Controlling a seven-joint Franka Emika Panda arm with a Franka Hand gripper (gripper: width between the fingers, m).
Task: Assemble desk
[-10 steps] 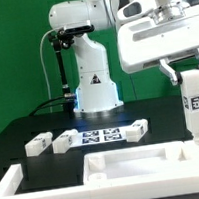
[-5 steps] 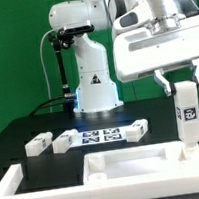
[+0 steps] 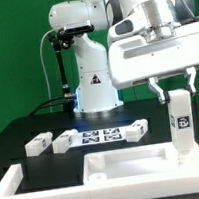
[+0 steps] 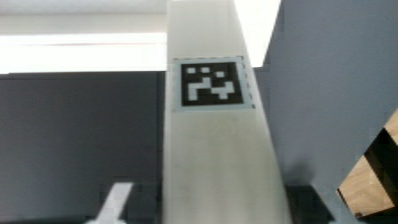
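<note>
Now the desk slab (image 3: 126,165) lies at the front, rim up. Over the last second I've brought the gripper (image 3: 175,94) down and toward the exterior view's left, jaws clamped on one leg (image 3: 180,128). The leg hangs upright, long axis vertical, lower end at the slab's corner on that view's right, so I judge it lined up for seating. Its marker (image 4: 210,83) faces the wrist camera.

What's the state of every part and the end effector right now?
desk slab: lying flat, rim up
end effector: shut on held leg
held leg: upright, lower end at desk slab's corner, contact unclear
first loose leg: lying on table, farthest to the exterior view's left
second loose leg: lying beside marker board
third loose leg: lying at marker board's other end
</note>
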